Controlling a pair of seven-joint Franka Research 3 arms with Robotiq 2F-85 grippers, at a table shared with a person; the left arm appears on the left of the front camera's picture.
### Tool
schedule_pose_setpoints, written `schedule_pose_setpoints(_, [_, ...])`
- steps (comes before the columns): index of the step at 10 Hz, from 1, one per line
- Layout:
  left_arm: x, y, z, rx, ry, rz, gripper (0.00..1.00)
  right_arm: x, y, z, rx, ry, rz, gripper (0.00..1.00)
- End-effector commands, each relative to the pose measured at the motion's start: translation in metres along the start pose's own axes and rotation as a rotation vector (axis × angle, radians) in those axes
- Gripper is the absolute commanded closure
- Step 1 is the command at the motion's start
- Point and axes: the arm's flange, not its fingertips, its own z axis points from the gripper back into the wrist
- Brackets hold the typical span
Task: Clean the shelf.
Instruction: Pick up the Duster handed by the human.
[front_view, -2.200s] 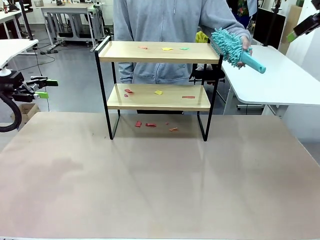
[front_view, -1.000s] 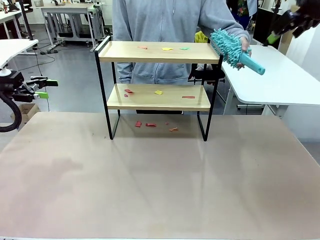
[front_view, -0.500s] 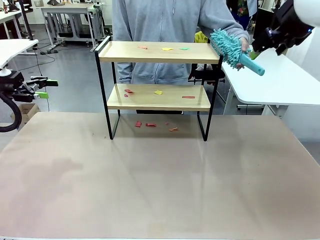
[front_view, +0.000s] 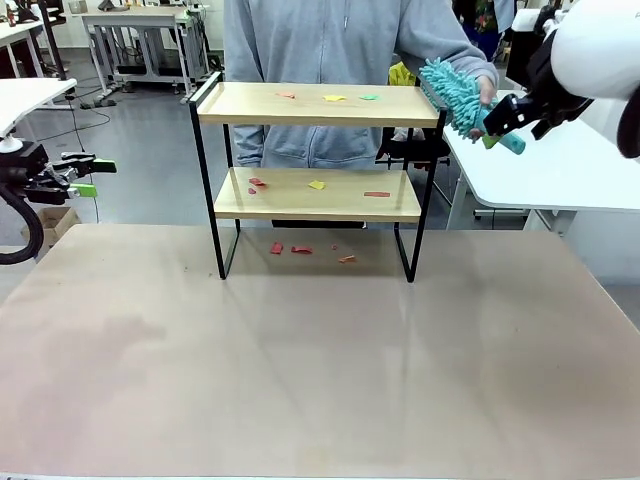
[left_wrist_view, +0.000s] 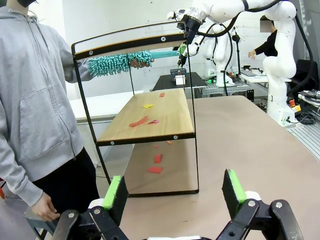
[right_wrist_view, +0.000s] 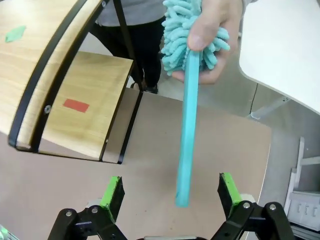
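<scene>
Standing at the far middle of the bench (front_view: 320, 380), the shelf (front_view: 300, 105) has both boards littered with small red, yellow and green scraps (front_view: 316, 184); more red ones lie on the bench under it. Behind it a person (front_view: 330, 40) holds a teal duster (front_view: 452, 92) by the base of its fluffy head, just off the shelf's top right corner, with the handle pointing away from the shelf. The right hand (front_view: 497, 120) is up at that handle. Its wrist view shows the fingers spread wide with the handle's tip between them, touching neither green pad as far as I can tell. The left hand (front_view: 85, 172) hangs off the bench's left edge, well apart from the shelf, fingers wide open and holding nothing.
</scene>
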Motion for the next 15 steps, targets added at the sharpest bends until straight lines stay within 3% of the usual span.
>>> schedule_pose_setpoints(1, [0.002, 0.000, 0.000, -0.001, -0.002, -0.005, 0.00, 0.005, 0.004, -0.003, -0.047, -0.020, -0.031, 0.00])
schedule_pose_setpoints(2, [0.002, 0.000, 0.000, -0.001, -0.002, -0.005, 0.00, 0.007, 0.003, -0.005, -0.046, -0.022, -0.035, 0.00])
schedule_pose_setpoints(3, [0.002, 0.000, 0.000, -0.001, -0.002, -0.005, 0.00, 0.008, 0.001, -0.006, -0.041, -0.016, -0.036, 0.59])
schedule_pose_setpoints(4, [0.002, 0.000, 0.000, -0.001, -0.002, -0.005, 0.00, 0.009, -0.001, -0.006, -0.041, -0.017, -0.042, 0.60])
schedule_pose_setpoints(5, [0.002, 0.000, 0.000, -0.001, -0.002, -0.005, 0.00, 0.010, -0.002, -0.007, -0.044, -0.017, -0.047, 1.00])
schedule_pose_setpoints(6, [0.002, 0.000, 0.000, -0.001, -0.002, -0.005, 0.00, 0.010, -0.003, -0.008, -0.045, -0.017, -0.052, 0.64])
schedule_pose_setpoints(7, [0.002, 0.000, 0.000, -0.001, -0.002, -0.005, 0.00, 0.010, -0.003, -0.009, -0.052, -0.018, -0.055, 1.00])
schedule_pose_setpoints(12, [0.002, 0.000, 0.000, -0.001, -0.002, -0.005, 0.00, 0.010, -0.004, -0.009, -0.076, -0.011, -0.070, 1.00])
schedule_pose_setpoints(15, [0.002, 0.000, 0.000, -0.001, -0.002, -0.005, 0.00, 0.010, -0.008, -0.010, -0.096, 0.057, -0.132, 1.00])
